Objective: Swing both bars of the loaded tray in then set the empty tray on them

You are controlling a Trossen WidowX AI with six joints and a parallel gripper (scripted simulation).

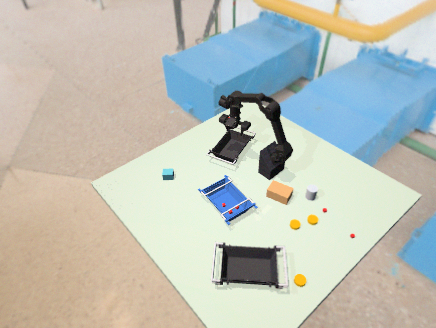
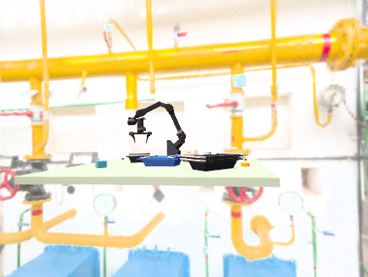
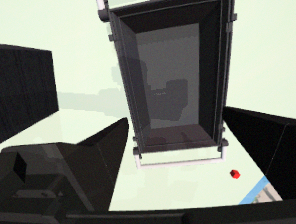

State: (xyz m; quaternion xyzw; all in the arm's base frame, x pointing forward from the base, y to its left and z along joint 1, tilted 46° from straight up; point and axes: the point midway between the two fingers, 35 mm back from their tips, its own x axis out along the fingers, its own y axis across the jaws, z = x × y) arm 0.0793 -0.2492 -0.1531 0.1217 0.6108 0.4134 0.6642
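Item 1: my tool (image 1: 236,123), fingers spread wide with nothing between them, hanging above a black tray (image 1: 231,146) near the arm's base (image 1: 268,170).

Item 2: blue tray (image 1: 220,198), mid-counter, holding small red blocks (image 1: 231,211); I see a wire bar (image 1: 216,188) across its top near each end.

Item 3: second black tray (image 1: 249,264), near edge of the pale green counter (image 1: 150,215), bars out over its ends.

Item 4: loose orange box (image 1: 279,192), grey cylinder (image 1: 311,192), teal cube (image 1: 168,174), orange discs (image 1: 300,280).
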